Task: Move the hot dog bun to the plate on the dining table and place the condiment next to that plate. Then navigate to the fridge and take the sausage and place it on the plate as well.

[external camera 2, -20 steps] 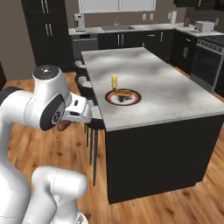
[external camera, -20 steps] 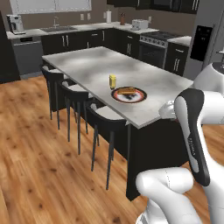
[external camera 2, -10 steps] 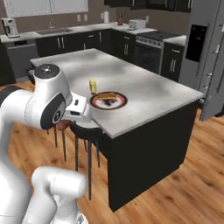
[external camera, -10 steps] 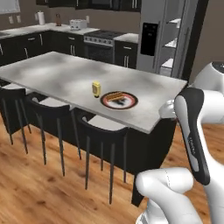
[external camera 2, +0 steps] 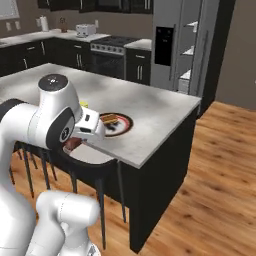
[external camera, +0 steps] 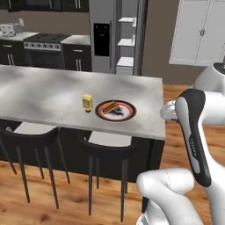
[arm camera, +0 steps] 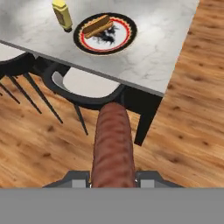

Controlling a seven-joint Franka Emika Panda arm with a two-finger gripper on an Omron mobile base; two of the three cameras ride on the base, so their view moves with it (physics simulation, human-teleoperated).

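Note:
A long brown sausage (arm camera: pixel 112 144) sticks out between the fingers of my gripper (arm camera: pixel 112 177), which is shut on it. I hold it low, off the near edge of the dining table (arm camera: pixel 162 48), above a stool. The sausage (external camera 2: pixel 72 144) shows as a reddish end under my hand. On the table lies the red-rimmed plate (arm camera: pixel 127 37) with the hot dog bun (arm camera: pixel 96 25) on it. The yellow condiment bottle (arm camera: pixel 63 14) stands upright just beside the plate. From the left base view, the plate (external camera: pixel 126 115), bun (external camera: pixel 110 106) and condiment (external camera: pixel 87 103) sit near the table's front edge.
Black stools (external camera: pixel 107 145) with pale seats line the near side of the table; one stool seat (arm camera: pixel 89 85) lies between my gripper and the plate. The fridge (external camera: pixel 116 35) stands behind the table, with a stove (external camera: pixel 44 50) to its left. Open wood floor (external camera 2: pixel 215 200) spreads to the right.
The whole picture has shifted: the base has driven around the table's end, so the fridge now stands behind it. The arm keeps its pose with the sausage held.

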